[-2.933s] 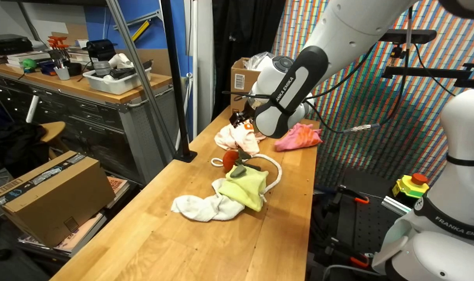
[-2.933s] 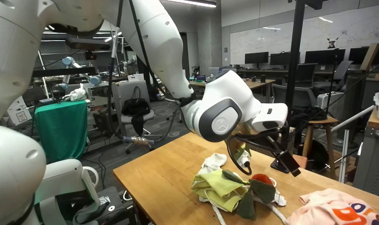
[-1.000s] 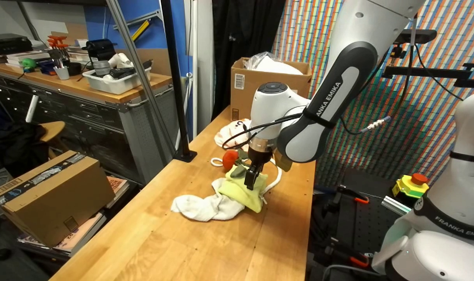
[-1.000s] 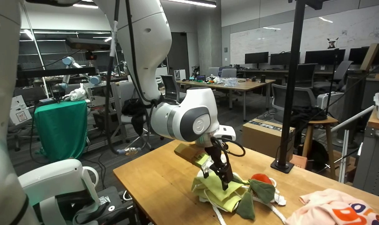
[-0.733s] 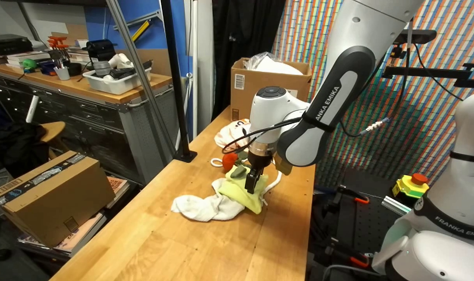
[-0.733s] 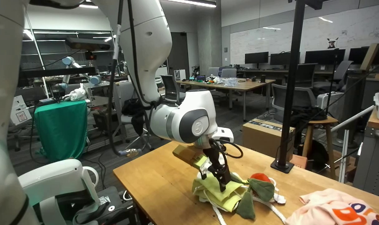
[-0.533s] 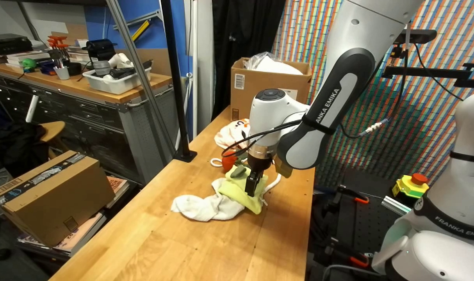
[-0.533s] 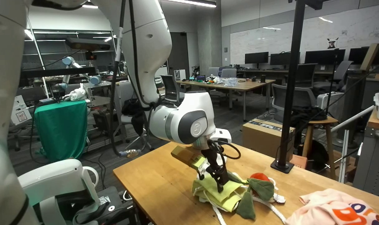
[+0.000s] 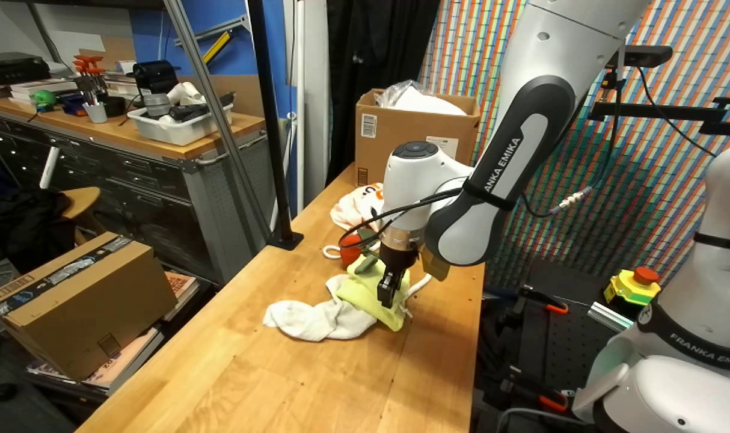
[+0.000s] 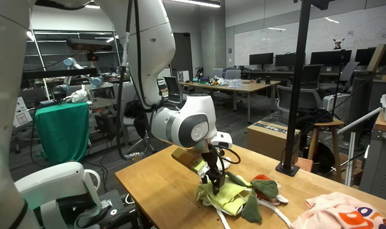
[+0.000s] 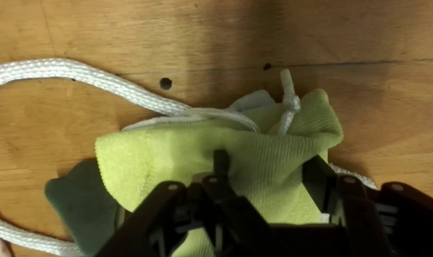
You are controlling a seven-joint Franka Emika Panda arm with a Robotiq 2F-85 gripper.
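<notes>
Cloth (image 11: 188, 153), one yellow-green piece, lies on the table (image 9: 341, 385) under the end effector (image 11: 265, 162), its two fingers (image 11: 318, 182) standing apart. Around it in an exterior view: one white fabric (image 9: 317, 320) at eight o'clock, one red object (image 9: 351, 252) at eleven; the arm (image 9: 509, 156) partly hides one pink garment (image 9: 356, 204) near twelve.

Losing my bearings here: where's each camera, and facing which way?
An exterior view: nearest the white cloth, facing an open box; arm, base, gripper show.
An exterior view: near the peach cloth, facing across the table; arm, gripper show.
Wrist view: above yellow-green cloth, facing down; only gripper shows.
Both exterior views share yellow-green cloth and arm.
</notes>
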